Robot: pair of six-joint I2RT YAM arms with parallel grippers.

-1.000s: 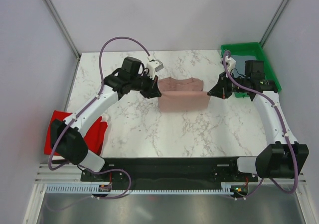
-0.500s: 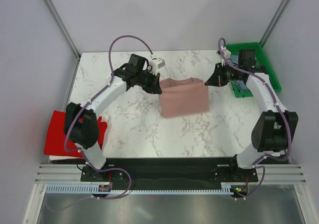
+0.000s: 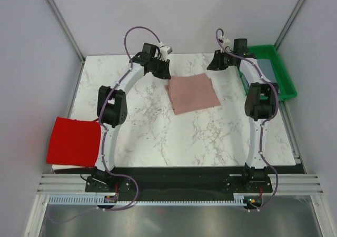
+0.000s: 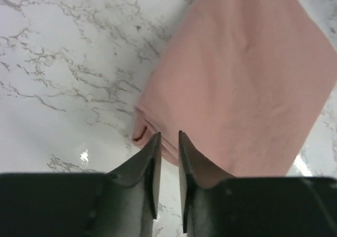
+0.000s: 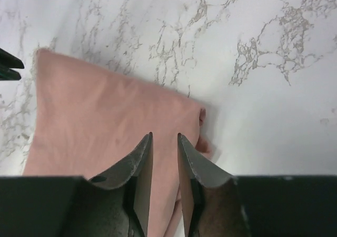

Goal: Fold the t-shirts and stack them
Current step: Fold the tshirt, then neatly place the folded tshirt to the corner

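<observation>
The dusty-pink t-shirt lies folded flat as a tilted rectangle in the middle of the marble table. My left gripper hovers at its far left corner and my right gripper at its far right corner. In the left wrist view the pink t-shirt lies under the left gripper, whose jaws stand slightly apart with nothing between them. The right gripper is likewise open a little above the pink cloth. A bright red t-shirt lies folded at the table's left edge.
A green plastic tray stands at the far right corner, with something bluish inside it behind the right arm. Both arms stretch far out over the table from their bases at the near edge. Grey walls close in the sides.
Both grippers carried the pink shirt's edge toward the far side, laying it flat in a fold. Both jaws were shut on the cloth and have now opened off it.
</observation>
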